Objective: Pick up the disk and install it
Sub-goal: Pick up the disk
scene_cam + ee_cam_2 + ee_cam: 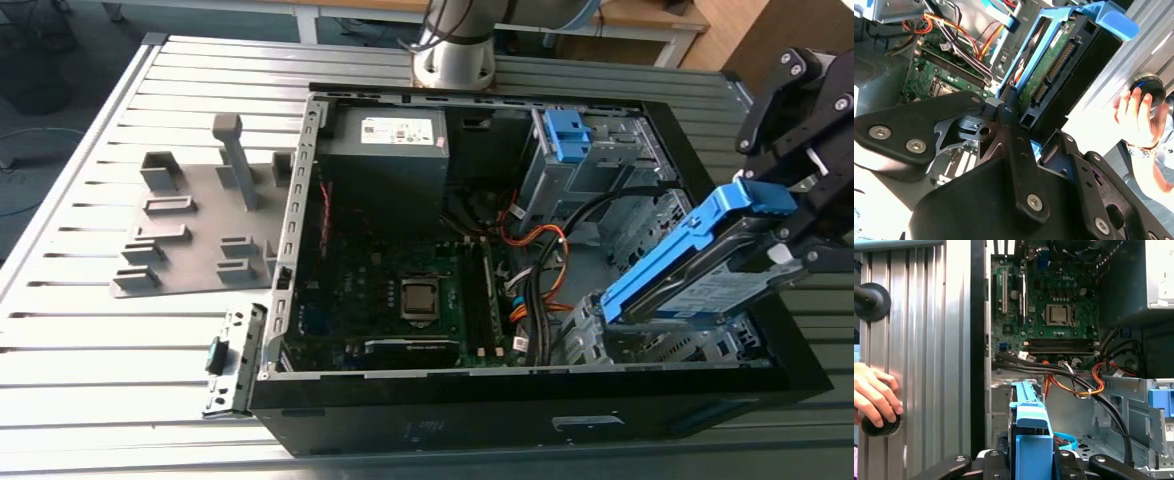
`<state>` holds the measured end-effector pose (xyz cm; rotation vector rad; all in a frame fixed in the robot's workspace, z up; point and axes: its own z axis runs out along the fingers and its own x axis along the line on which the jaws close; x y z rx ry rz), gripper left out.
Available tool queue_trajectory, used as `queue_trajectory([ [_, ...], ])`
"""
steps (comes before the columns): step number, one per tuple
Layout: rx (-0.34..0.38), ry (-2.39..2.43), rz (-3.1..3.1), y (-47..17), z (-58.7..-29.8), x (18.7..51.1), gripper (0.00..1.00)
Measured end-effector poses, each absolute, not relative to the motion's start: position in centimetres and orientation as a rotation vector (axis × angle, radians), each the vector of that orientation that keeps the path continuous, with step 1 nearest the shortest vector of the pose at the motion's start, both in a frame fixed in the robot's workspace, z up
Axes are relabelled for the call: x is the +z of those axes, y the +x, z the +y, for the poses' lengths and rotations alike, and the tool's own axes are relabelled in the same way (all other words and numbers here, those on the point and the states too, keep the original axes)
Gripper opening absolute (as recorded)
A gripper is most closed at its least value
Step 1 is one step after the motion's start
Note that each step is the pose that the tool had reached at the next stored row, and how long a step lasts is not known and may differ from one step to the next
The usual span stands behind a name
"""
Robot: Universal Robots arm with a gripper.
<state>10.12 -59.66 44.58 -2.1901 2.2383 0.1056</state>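
hand (781,250) | clamped on disk (681,275) (tilted) | above open case (534,405)

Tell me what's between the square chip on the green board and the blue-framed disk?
Memory slots and a bundle of black and orange cables lie between the chip and the disk, as the exterior view shows.

Shiny ribbed silver metal for the table (80,340), smooth bright blue plastic for the bracket (683,243) round the dull grey metal disk (714,292), matt black for the gripper (1031,462) and the computer case (534,425), matt grey plastic for the rack (187,235).
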Motion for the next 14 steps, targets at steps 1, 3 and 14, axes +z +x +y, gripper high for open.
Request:
queue_trajectory([
  [1, 0.106, -2.190, 2.238, 10.22, -59.45, 44.52, 0.37],
  [3, 0.106, -2.190, 2.238, 10.31, -58.99, 44.41, 0.37],
  [14, 0.106, -2.190, 2.238, 10.52, -58.72, 44.34, 0.37],
])
